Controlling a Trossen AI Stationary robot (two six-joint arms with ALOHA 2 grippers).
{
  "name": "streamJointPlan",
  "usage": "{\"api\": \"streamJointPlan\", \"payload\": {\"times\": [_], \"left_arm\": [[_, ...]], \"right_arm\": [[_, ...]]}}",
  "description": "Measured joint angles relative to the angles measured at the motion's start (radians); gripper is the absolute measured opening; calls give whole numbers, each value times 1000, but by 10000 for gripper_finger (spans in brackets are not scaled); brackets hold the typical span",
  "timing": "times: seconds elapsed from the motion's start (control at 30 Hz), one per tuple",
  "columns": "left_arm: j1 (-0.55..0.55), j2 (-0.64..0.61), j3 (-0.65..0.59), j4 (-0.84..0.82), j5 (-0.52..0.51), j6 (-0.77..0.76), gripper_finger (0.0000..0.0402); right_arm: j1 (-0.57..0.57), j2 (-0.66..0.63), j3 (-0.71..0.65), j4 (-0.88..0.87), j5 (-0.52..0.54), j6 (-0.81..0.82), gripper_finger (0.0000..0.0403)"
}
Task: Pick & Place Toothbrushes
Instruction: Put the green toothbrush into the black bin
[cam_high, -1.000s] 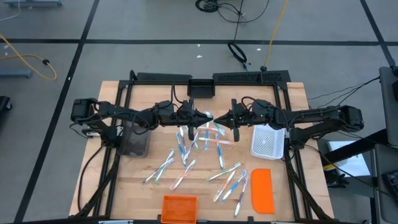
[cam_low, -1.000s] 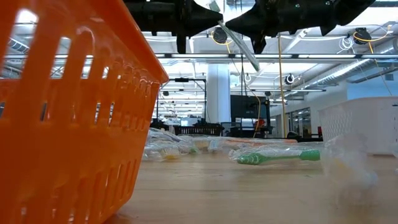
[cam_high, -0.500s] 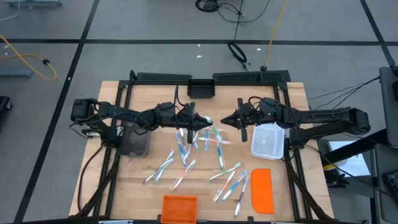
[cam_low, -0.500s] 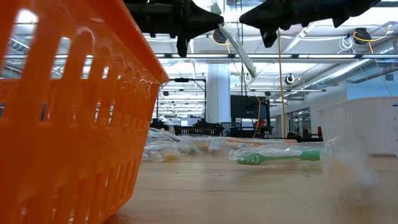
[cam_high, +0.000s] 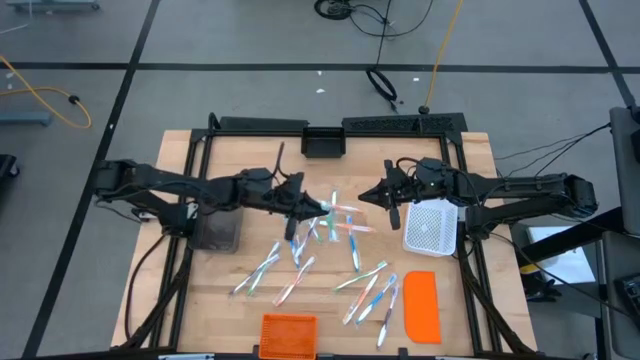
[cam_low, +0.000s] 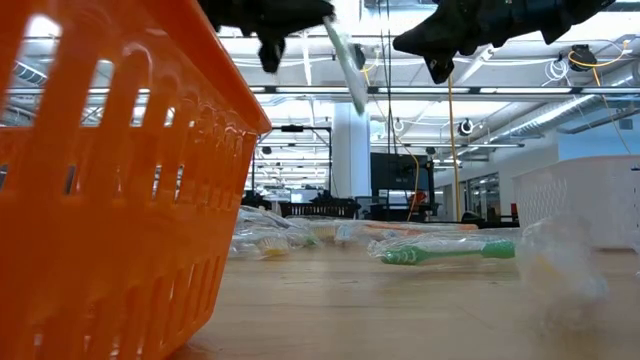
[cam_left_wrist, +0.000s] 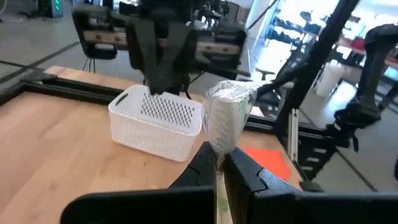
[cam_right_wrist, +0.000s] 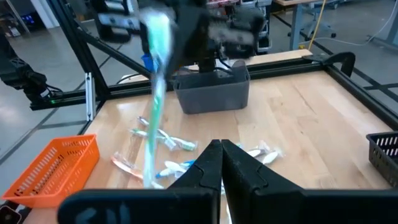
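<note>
Fingers of the left gripper (cam_left_wrist: 216, 167) were clenched on a wrapped toothbrush (cam_left_wrist: 225, 121), which hung down from the pinch with its head end wrapped in clear film. From above, that gripper (cam_high: 297, 207) hung over the middle of the table (cam_high: 225, 275), the brush slanting out toward the loose toothbrushes (cam_high: 340, 225) scattered on the wood below. The right gripper (cam_high: 385, 197) waited with its fingers pressed together on nothing, just beside the white mesh basket (cam_high: 430, 228).

The grip looked to sit near the top of the brush, so the long free end would likely swing if the arm turned fast; a slow, level carry seemed wise. Which bin was meant could not be told from this moment: the grey bin (cam_high: 215, 232) lay under the left arm, the white basket across the table, and the orange basket (cam_high: 288, 333) at the near edge. Whichever it was, the brush ought to be lowered inside the walls before release, tip first, so it would not bounce out. The orange lid (cam_high: 421, 305) lay flat, well clear of any path.
</note>
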Motion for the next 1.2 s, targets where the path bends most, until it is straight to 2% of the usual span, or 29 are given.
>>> {"api": "streamJointPlan", "payload": {"times": [0.1, 0.23, 0.37, 0.63, 0.83, 1.2], "left_arm": [[-14, -52, 1, -76, -140, 97, 0], [21, -73, 0, -74, -372, 177, 0], [83, -56, 0, -51, -461, 227, 0], [284, 26, 0, -11, -473, 277, 0], [426, 92, 2, 100, -345, 254, 0], [534, 227, 0, 174, -329, 244, 0]], "right_arm": [[0, 0, 0, 1, 1, -9, 0], [0, 0, 0, 2, 1, -10, 0], [0, 0, 0, 2, 1, -10, 0], [0, 0, 0, 4, 2, -11, 0], [0, 1, 0, 3, 3, -15, 0], [1, 1, 0, 3, 35, -34, 0]]}}
